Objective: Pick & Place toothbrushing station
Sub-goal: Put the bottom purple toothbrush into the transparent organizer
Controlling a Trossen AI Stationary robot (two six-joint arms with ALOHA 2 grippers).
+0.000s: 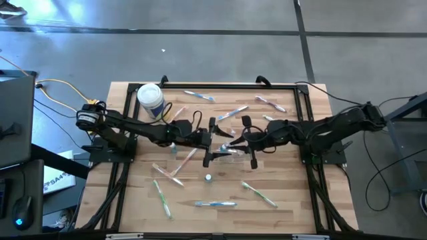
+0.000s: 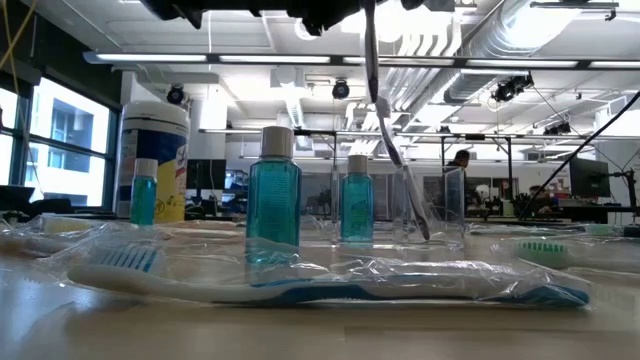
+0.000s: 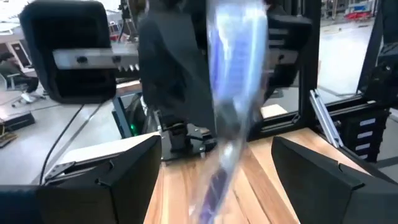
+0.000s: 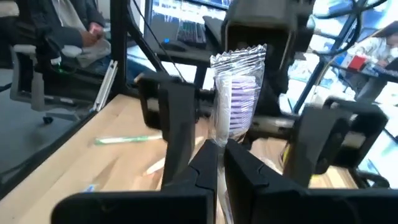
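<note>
A: What does the high view give?

B: Both arms reach to the middle of the table (image 1: 280, 200). The left claw (image 1: 208, 142) and right claw (image 1: 245, 141) face each other with a wrapped toothbrush (image 1: 229, 151) held upright between them. Other brushes lie scattered over the wood, and a white-lidded canister (image 1: 151, 100) stands at the far left corner.

A: And the low view?

B: A blue toothbrush (image 2: 330, 282) in clear wrap lies in front. Behind it stand teal bottles (image 2: 273, 195). A wrapped brush (image 2: 392, 130) hangs upright from the arms above, its lower end beside a clear cup (image 2: 432, 205).

A: Left wrist view?

B: The left claw (image 3: 214, 180) is spread wide, holding nothing; a blurred wrapped brush (image 3: 233, 93) stands upright ahead of it.

A: Right wrist view?

B: The right claw (image 4: 222, 158) is clenched on the purple-bristled brush (image 4: 236, 102), head up in its wrap, with the left claw's dark fingers behind it.
</note>
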